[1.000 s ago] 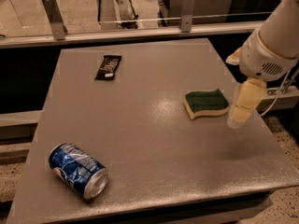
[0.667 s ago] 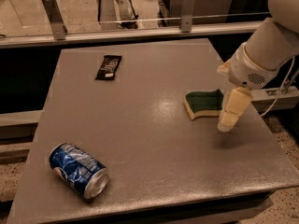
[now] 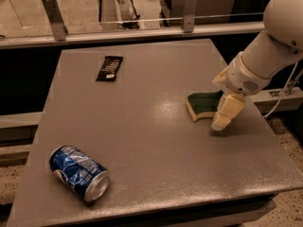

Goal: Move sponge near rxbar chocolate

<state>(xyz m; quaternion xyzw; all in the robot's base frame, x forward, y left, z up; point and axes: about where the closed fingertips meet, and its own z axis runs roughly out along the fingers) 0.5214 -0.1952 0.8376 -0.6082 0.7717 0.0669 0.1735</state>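
The sponge point(image 3: 201, 106), dark green on top over pale yellow foam, lies flat on the right part of the grey table point(image 3: 151, 141). My gripper point(image 3: 219, 103) hangs over the sponge's right end, open, with one cream finger point(image 3: 227, 111) in front of the sponge and the other behind it. The finger hides the sponge's right end. The rxbar chocolate point(image 3: 109, 68), a slim black bar, lies at the table's far left, well apart from the sponge.
A crushed blue soda can point(image 3: 79, 172) lies on its side at the table's front left. A metal rail with glass point(image 3: 142, 27) runs behind the table. The table's right edge is close to my arm point(image 3: 265, 56).
My gripper has moved left and down toward the sponge's right end. The sponge, the bar and the can have not moved.
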